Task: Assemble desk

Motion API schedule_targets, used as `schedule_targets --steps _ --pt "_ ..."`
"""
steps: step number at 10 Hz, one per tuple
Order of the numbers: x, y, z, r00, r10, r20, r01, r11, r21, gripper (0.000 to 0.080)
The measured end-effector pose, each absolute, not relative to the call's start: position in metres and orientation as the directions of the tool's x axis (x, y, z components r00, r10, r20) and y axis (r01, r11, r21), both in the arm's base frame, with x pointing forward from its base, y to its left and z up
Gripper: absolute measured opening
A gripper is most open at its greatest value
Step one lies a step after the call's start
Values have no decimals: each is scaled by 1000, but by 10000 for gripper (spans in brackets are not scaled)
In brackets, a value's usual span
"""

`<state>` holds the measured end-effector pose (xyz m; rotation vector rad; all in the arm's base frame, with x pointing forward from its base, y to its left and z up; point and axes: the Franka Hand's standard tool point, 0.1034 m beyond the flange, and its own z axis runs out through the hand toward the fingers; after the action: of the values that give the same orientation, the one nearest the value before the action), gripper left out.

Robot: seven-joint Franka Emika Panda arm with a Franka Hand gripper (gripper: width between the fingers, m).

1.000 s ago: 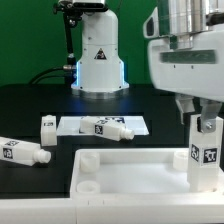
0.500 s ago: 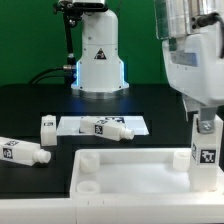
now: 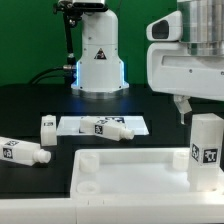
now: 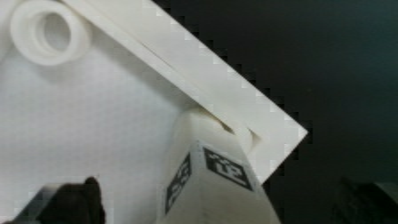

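Observation:
The white tray-like tabletop [image 3: 130, 172] lies at the front with round corner sockets. One white square leg [image 3: 207, 148] stands upright in its corner socket at the exterior view's right, tag facing front. My gripper [image 3: 198, 108] hangs just above that leg's top, open and empty, with one light grey finger [image 3: 182, 108] showing beside it. In the wrist view the leg [image 4: 222, 165] rises from the tabletop's corner [image 4: 107, 120] between my spread fingertips [image 4: 71, 203]. Three loose legs lie on the table: one [image 3: 22, 152] at the far left, a short-looking one [image 3: 47, 127], and one [image 3: 110, 128] lying on the marker board.
The marker board [image 3: 75, 124] lies flat behind the tabletop. The white robot base [image 3: 98, 55] with a blue glow stands at the back, with cables to its left. The black table surface runs around the parts.
My gripper was closed around the top of the standing leg. It has let go and shifted a little sideways. The leg stays upright in the socket.

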<state>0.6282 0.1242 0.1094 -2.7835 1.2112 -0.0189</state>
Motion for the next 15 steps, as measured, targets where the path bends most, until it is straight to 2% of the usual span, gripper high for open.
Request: schedule_targets --steps 1,2,3,4,5,6,7,8,10,11,13,14,15 --pt "632 125 113 827 -563 14 -560 -825 -76 649" --pt "640 126 118 920 -390 46 -386 -920 -70 649" --pt "644 122 120 966 -250 61 -246 -967 -65 649" --pt "643 121 118 966 -250 61 -246 -967 -64 649" --pt "643 120 118 978 -199 64 -195 -979 -58 521" --pt "643 120 118 974 -218 63 -215 -975 -59 521" --pt "643 118 118 965 -256 62 -252 -966 -61 380" --pt "644 116 118 944 -325 59 -321 -945 -63 288" --pt "645 112 119 875 -480 52 -477 -876 -72 288" --pt "644 111 119 778 -626 39 -622 -779 -80 288" --pt "641 110 118 435 -901 6 -895 -433 -106 288" --pt "645 103 122 427 -904 -3 -900 -426 -90 288" --pt "644 105 119 361 -933 -12 -929 -358 -89 288"
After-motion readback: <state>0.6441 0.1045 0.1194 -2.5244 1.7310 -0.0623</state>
